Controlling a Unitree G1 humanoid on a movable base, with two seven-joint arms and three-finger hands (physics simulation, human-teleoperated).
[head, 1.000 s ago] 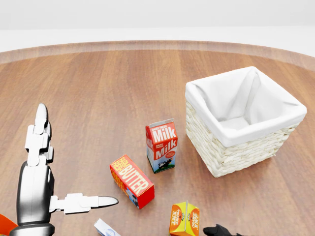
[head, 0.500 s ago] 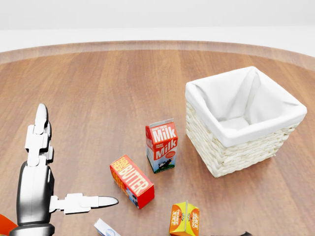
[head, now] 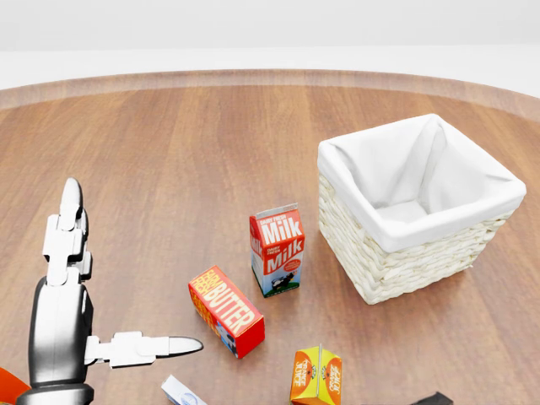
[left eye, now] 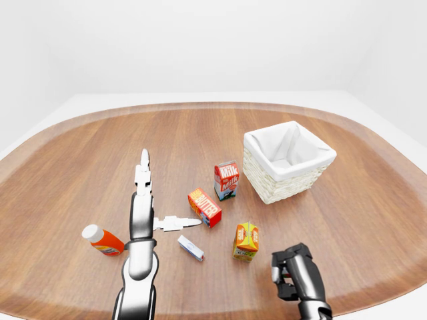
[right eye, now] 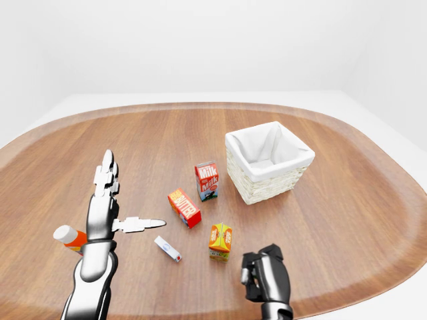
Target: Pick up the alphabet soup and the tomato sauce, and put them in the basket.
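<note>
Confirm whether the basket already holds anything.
No: in the head view the basket shows only its bare white lining, with nothing lying inside.

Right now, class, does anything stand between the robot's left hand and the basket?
Yes. The butter box and the milk carton stand on the table between the open left hand and the basket. No soup can or tomato sauce can shows in any view.
</note>
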